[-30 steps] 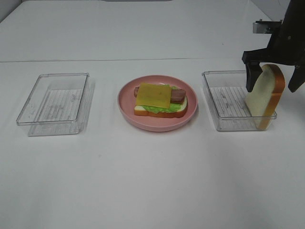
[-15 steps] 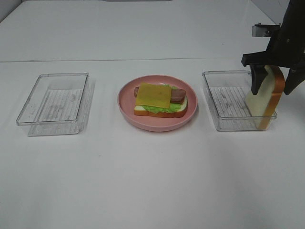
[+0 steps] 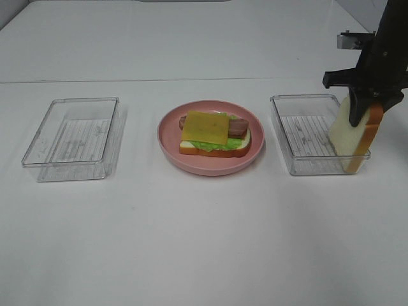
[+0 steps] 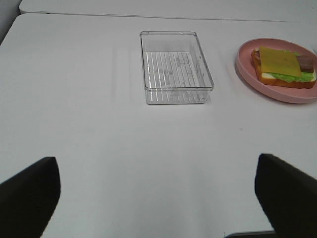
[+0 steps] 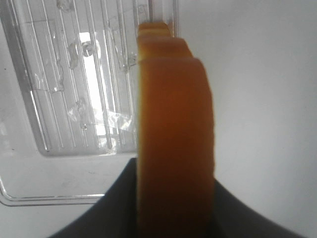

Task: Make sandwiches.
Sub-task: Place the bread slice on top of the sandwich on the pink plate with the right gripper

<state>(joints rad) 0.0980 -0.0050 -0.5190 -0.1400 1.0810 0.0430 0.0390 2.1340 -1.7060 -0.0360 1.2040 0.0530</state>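
1. I see the white bench [image 3: 204,242] carrying everything.
2. Left of the pink plate [image 3: 210,164] sits a clear tray [image 3: 38,158]; right of it sits a second clear tray [image 3: 284,137].
3. On the plate lies the open sandwich [image 3: 213,134], cheese uppermost.
4. My right end effector [image 3: 366,102] is clamped on an upright bread slice [image 3: 350,137] at the second tray's far-right edge.
5. My left end effector [image 4: 158,198] stands wide apart, empty.
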